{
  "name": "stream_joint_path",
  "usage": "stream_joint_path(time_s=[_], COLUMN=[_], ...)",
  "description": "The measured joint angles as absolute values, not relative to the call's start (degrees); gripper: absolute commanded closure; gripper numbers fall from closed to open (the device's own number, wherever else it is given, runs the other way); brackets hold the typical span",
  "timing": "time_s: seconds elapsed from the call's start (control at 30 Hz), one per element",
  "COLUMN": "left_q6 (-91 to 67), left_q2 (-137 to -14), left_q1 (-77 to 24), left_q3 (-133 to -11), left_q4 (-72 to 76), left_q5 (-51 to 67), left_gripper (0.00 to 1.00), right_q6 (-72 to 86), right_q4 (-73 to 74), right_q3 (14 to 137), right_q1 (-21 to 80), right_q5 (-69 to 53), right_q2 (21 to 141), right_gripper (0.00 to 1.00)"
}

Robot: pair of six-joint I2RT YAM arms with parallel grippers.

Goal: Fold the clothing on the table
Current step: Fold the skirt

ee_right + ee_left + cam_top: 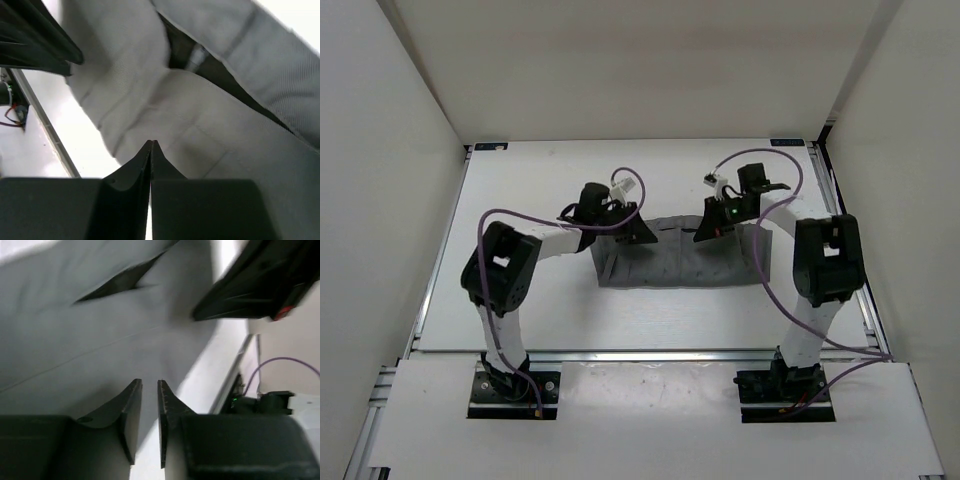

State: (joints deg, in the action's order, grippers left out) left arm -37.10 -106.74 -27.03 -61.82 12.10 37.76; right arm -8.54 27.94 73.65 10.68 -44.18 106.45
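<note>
The grey clothing (670,262) lies as a wide, wrinkled band in the middle of the white table (540,190). My left gripper (638,232) hovers over its back part, left of the middle. In the left wrist view this gripper (149,382) stands open by a narrow gap with nothing between the jaws, over the edge of the clothing (100,340). My right gripper (705,232) is over the back part of the clothing, just right of the middle. In the right wrist view it (151,142) is shut with the jaws pressed flat together, and the clothing (200,125) lies just beyond the tips.
Silver rails (620,355) run along the table's edges, and pale walls close in on three sides. Purple cables (775,290) loop off both arms. The other arm's dark gripper shows at the top of each wrist view.
</note>
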Motion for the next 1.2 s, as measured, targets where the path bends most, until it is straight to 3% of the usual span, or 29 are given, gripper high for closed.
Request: stream_joint_path(time_s=[0.23, 0.43, 0.7, 0.73, 0.8, 0.83, 0.87, 0.9, 0.93, 1.13, 1.2], left_q6=[-37.5, -38.1, -37.9, -37.8, -36.9, -36.4, -35.8, -35.0, -33.7, -20.2, -15.7], left_q2=[-116.9, -116.6, -114.2, -114.0, -112.9, -112.0, -110.9, -109.5, -107.9, -104.8, -104.8], left_q1=[-22.5, -16.7, -14.0, -13.9, -14.0, -14.2, -14.5, -14.9, -15.7, -27.7, -32.5], left_q3=[-61.5, -63.5, -63.5, -63.5, -63.5, -63.5, -63.5, -63.6, -64.1, -79.9, -83.6], left_q4=[8.6, 7.5, 6.4, 5.8, 3.8, 3.0, 2.4, 1.8, 1.0, -8.0, -11.1], left_q5=[37.9, 30.5, 23.2, 22.7, 21.2, 20.4, 19.8, 19.2, 18.4, 14.1, 13.8], left_gripper=[0.79, 0.78, 0.79, 0.80, 0.78, 0.75, 0.69, 0.65, 0.57, 0.04, 0.01], right_q6=[-5.8, -1.8, 2.1, 2.8, 3.9, 4.7, 5.7, 7.4, 9.5, 21.8, 24.8], right_q4=[27.8, 28.9, 28.5, 28.5, 28.2, 28.0, 28.1, 27.8, 25.6, 19.1, 17.6], right_q3=[73.8, 77.1, 77.9, 77.8, 77.5, 77.0, 76.5, 75.7, 73.3, 56.4, 51.5], right_q1=[5.9, 2.3, 5.2, 5.5, 5.6, 5.2, 4.3, 3.2, 1.2, -14.7, -17.7], right_q5=[-41.3, -36.3, -27.0, -25.8, -24.1, -24.0, -24.5, -25.5, -28.7, -38.2, -39.8], right_q2=[114.8, 118.6, 117.0, 116.6, 115.7, 114.9, 113.7, 112.3, 109.5, 90.8, 88.6], right_gripper=[1.00, 1.00, 0.97, 0.93, 0.76, 0.59, 0.35, 0.23, 0.01, 0.01, 0.01])
